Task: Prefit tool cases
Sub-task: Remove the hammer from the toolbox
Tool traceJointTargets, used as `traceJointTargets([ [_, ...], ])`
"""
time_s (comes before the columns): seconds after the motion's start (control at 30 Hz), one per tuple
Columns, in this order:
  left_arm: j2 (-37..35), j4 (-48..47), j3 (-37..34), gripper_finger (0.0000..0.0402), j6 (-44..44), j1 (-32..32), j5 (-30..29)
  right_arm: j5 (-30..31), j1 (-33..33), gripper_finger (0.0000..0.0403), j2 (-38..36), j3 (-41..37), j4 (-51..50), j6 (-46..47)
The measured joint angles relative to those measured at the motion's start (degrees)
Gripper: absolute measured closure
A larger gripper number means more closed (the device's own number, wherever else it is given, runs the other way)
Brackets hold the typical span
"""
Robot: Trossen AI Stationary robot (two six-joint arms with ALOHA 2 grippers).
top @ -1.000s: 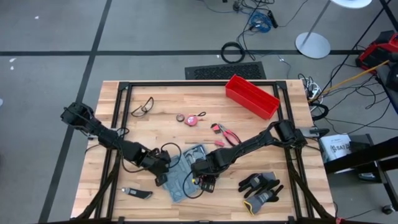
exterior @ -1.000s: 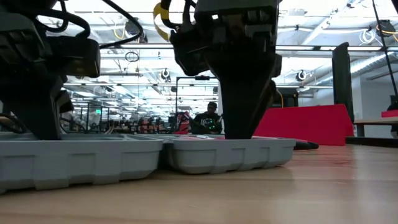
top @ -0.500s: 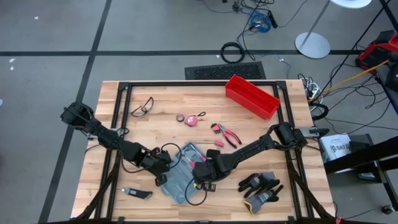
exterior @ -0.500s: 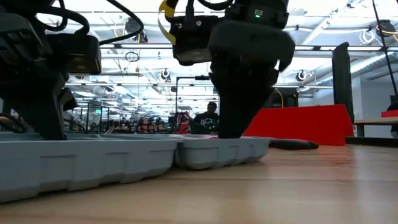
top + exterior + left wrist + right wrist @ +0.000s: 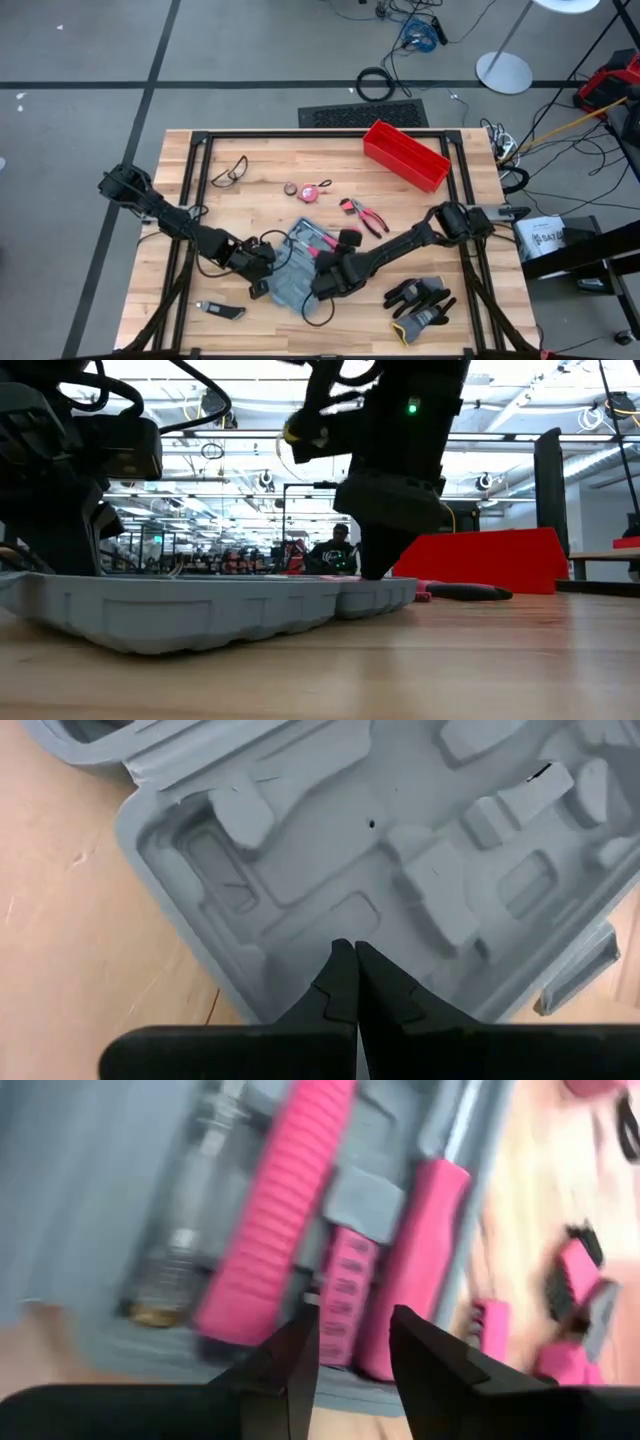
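Tool case (image 5: 298,262) lying open at table centre-near. Left gripper (image 5: 354,982), fingers pressed together, pinning its empty grey half. Right gripper (image 5: 352,1348), partly spread, hovering over half w/ pink tools (image 5: 290,1210). Pliers (image 5: 364,215) etc. lying loose, so prob. partway done.

A grey-blue tool case (image 5: 297,268) with pink tools (image 5: 268,1220) is seen at centre; a red bin (image 5: 404,154) is seen upper right.
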Motion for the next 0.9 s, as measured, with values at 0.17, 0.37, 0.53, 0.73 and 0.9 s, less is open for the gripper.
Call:
traceJointTargets([
  [0.17,0.0,0.0,0.0,0.04,0.0,0.0,0.2,0.0,-0.8,0.0289,0.0,0.0,-0.2,3.0],
  [0.37,0.0,-0.1,0.0,0.04,1.0,0.0,0.2,-0.6,-1.6,0.0289,-0.7,0.1,-0.3,5.4],
  [0.53,0.0,0.0,0.0,0.04,1.1,0.0,0.2,-2.2,-2.6,0.0289,-4.6,0.2,0.9,5.2],
  [0.73,0.0,-0.1,0.0,0.04,1.1,0.0,0.2,-18.5,-6.0,0.0289,-6.5,0.3,10.2,-3.1],
  [0.9,0.0,0.0,0.0,0.04,1.1,-0.2,0.2,-21.8,-8.8,0.0289,-5.0,0.3,12.6,-8.0],
])
